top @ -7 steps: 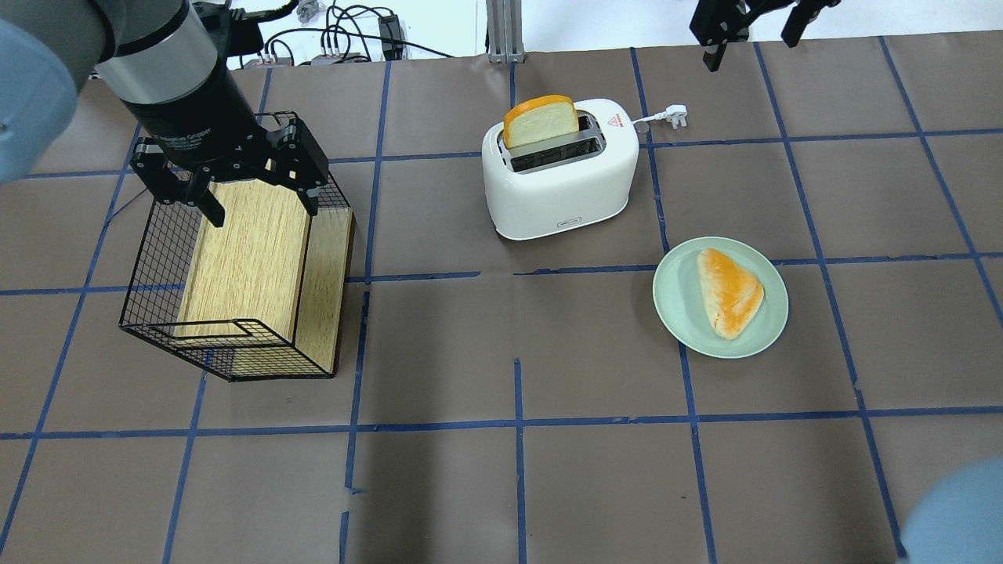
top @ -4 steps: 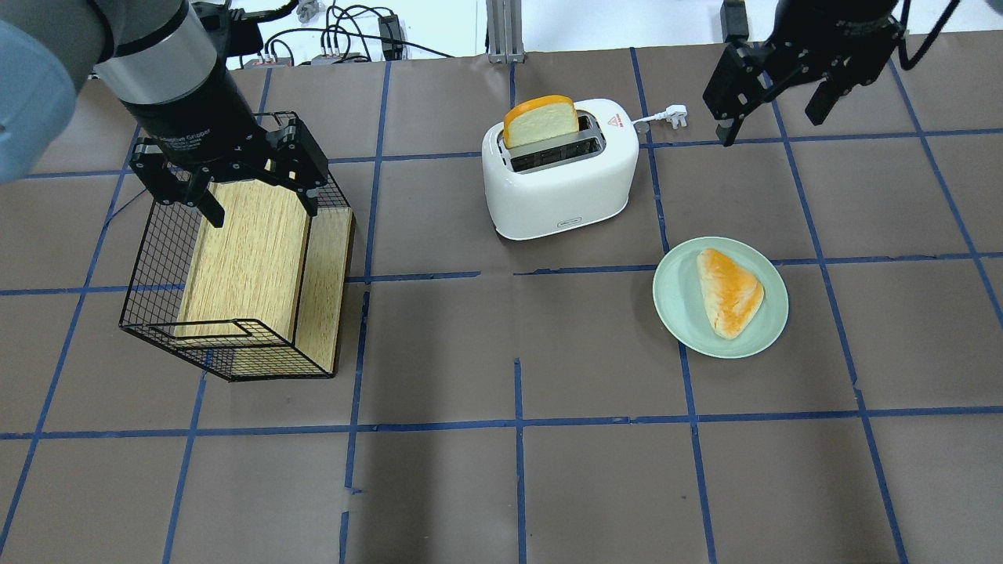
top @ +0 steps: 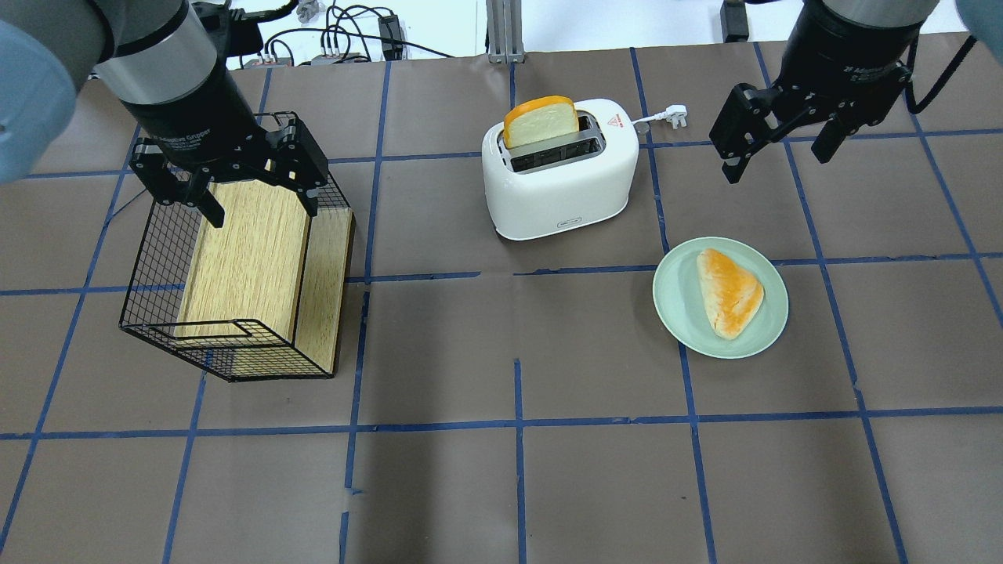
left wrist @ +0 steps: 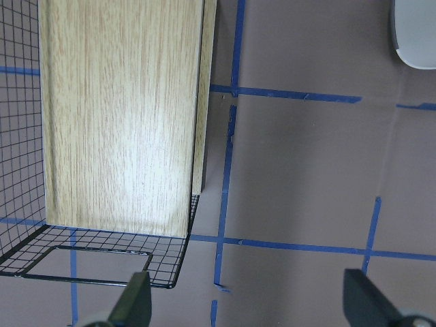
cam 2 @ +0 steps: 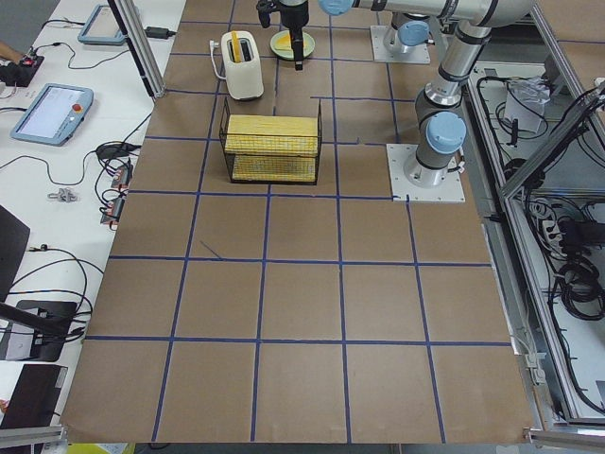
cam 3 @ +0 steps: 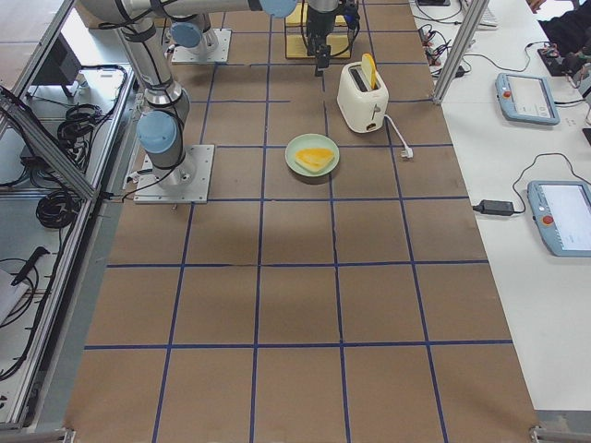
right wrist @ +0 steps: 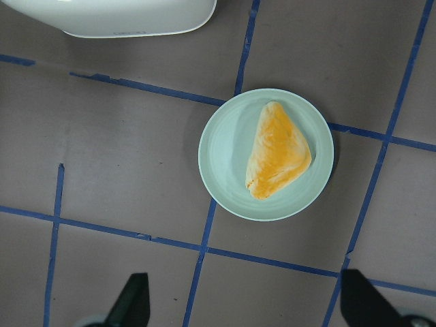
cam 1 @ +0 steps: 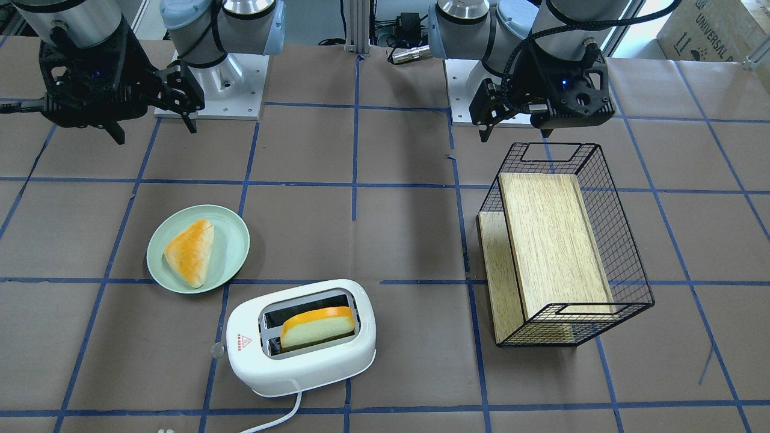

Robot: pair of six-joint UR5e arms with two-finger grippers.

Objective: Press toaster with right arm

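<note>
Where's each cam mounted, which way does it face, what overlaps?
Front-facing: across the table, facing the robot; right gripper view-left, left gripper view-right.
Overhead: behind the robot, looking forward and down; toaster centre, both grippers.
Exterior left: table end, looking along it; left arm near.
Exterior right: opposite end; right arm near.
Left wrist: down onto the wire basket; fingertips at bottom edge.
Right wrist: down onto the plate; fingertips likewise.
Shared: right wrist and overhead both show plate and toaster.

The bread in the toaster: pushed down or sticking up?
Sticking up. The slice pokes well above the toaster, and the right pincer hangs apart from it, open.
</note>
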